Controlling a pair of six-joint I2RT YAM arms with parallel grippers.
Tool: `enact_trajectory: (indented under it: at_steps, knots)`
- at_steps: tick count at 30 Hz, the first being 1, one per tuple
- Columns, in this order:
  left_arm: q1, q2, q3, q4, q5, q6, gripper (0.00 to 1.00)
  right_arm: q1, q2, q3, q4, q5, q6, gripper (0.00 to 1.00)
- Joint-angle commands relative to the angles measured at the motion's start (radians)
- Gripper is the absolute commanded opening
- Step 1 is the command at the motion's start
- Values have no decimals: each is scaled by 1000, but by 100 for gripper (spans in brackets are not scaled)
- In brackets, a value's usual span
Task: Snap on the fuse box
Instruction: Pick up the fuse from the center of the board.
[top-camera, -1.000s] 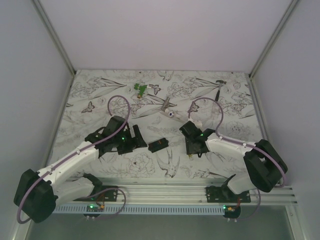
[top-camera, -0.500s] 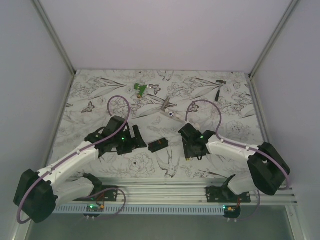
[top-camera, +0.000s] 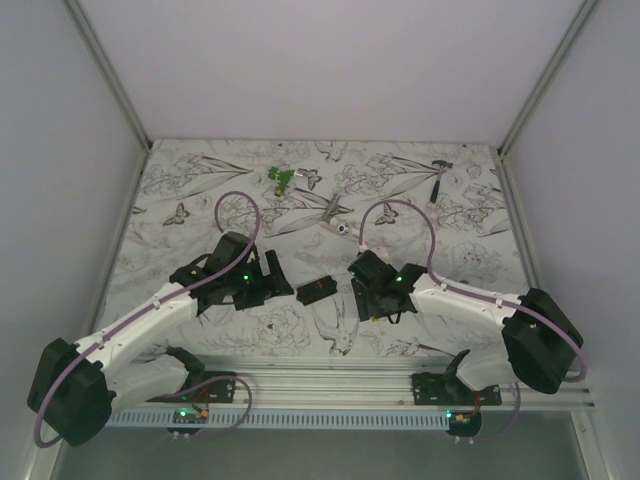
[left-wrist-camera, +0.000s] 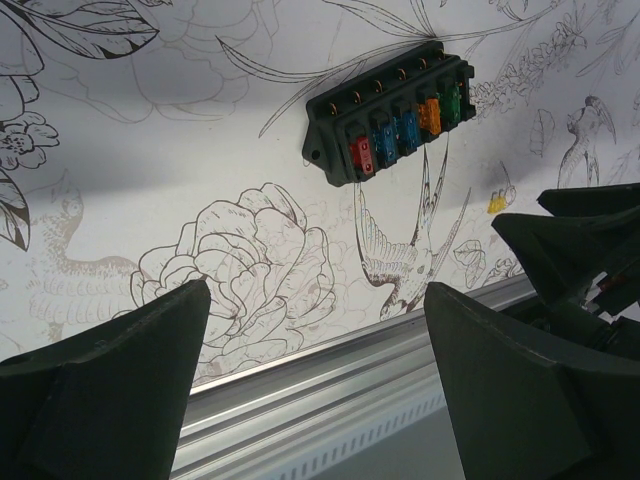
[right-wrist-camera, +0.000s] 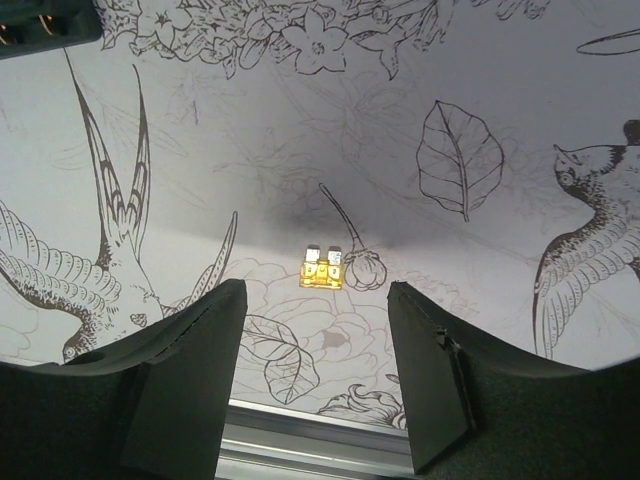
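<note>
with jaws apart and empty (left gripper (left-wrist-camera: 315, 300) likewise), the right gripper (right-wrist-camera: 315, 300) should drop squarely over the yellow fuse (right-wrist-camera: 322, 268) at mid-frame before closing.

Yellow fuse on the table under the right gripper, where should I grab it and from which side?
Pinch the yellow fuse across its two side edges, coming straight down, I'd say: it lies flat on the table, and the right gripper stands open astride it.
</note>
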Motion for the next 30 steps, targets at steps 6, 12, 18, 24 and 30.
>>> enact_trajectory:
  at_steps: [6,12,18,24,30]
  knots:
    - [-1,-21,-19,-26,-12,-7,92,7,45,-33,70,-79,22,66]
    - [-1,-26,-22,-26,-12,-7,92,7,61,-52,106,-131,37,65]
    - [-1,-30,-22,-25,-12,-8,92,12,58,-58,151,-205,41,65]
    - [-1,-31,-22,-26,-15,-8,92,25,68,-39,185,-251,47,64]
    - [-1,-28,-22,-27,-16,-8,92,28,130,-3,223,-254,42,63]
